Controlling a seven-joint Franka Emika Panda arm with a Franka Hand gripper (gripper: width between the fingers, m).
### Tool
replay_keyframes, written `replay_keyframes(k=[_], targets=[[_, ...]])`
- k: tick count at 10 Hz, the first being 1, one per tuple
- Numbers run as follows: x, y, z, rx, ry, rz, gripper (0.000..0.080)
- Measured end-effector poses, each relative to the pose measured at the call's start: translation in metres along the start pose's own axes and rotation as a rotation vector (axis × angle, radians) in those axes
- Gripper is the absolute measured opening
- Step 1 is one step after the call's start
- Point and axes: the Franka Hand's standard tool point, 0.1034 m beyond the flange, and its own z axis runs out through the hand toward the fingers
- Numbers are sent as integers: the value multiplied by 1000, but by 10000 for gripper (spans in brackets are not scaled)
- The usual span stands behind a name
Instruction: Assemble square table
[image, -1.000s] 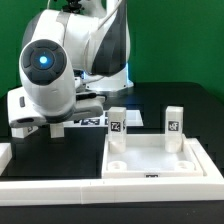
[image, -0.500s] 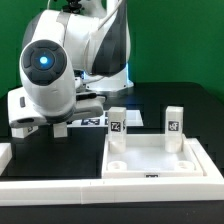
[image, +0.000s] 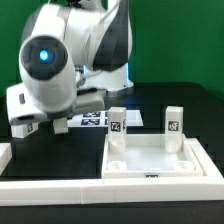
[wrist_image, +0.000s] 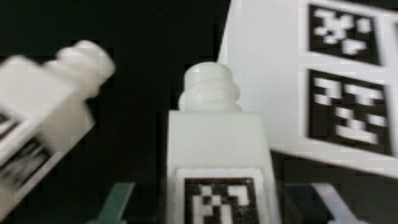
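Note:
The white square table top (image: 156, 163) lies at the exterior view's right, with two tagged legs (image: 118, 122) (image: 173, 120) standing in its far corner sockets. In the wrist view a third white leg (wrist_image: 217, 150) with a tag and a threaded tip sits between my gripper (wrist_image: 221, 205) fingers. The gripper is closed on the leg. A fourth leg (wrist_image: 54, 100) lies blurred and tilted beside it. In the exterior view my hand (image: 28, 122) is low over the table at the left, and its fingers are hidden, but both loose legs partly show below it.
The marker board (wrist_image: 311, 80) lies close beside the leg between my fingers; it also shows behind my arm in the exterior view (image: 93, 121). A long low white border wall (image: 100, 190) runs along the front. A white piece (image: 4, 154) sits at the left edge.
My arm's upper body has shifted slightly up. The table top and its two standing legs have not moved.

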Motion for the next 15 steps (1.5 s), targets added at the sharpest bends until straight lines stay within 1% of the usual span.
replay_keyframes(k=[1, 2, 3, 4, 5, 6, 7, 9, 10, 11, 12, 13, 14, 15], targets=[[-4, 0, -29, -6, 24, -12, 287], [-11, -2, -47, 0, 17, -20, 287], [-17, -5, -62, -5, 36, -7, 287], [-16, -5, -58, -6, 41, -9, 288], [-12, -3, -57, -11, 69, -10, 288], [-7, -3, -66, -23, 146, -14, 288], [-7, -8, -86, -35, 186, -23, 288], [-1, -34, -143, -21, 325, 7, 288], [2, -47, -158, -12, 371, 66, 288], [7, -52, -168, 0, 473, 89, 288], [6, -48, -166, -18, 543, 80, 288], [5, -48, -164, -23, 573, 83, 288], [9, -45, -169, -45, 655, 84, 288], [10, -43, -169, -62, 720, 85, 288]])
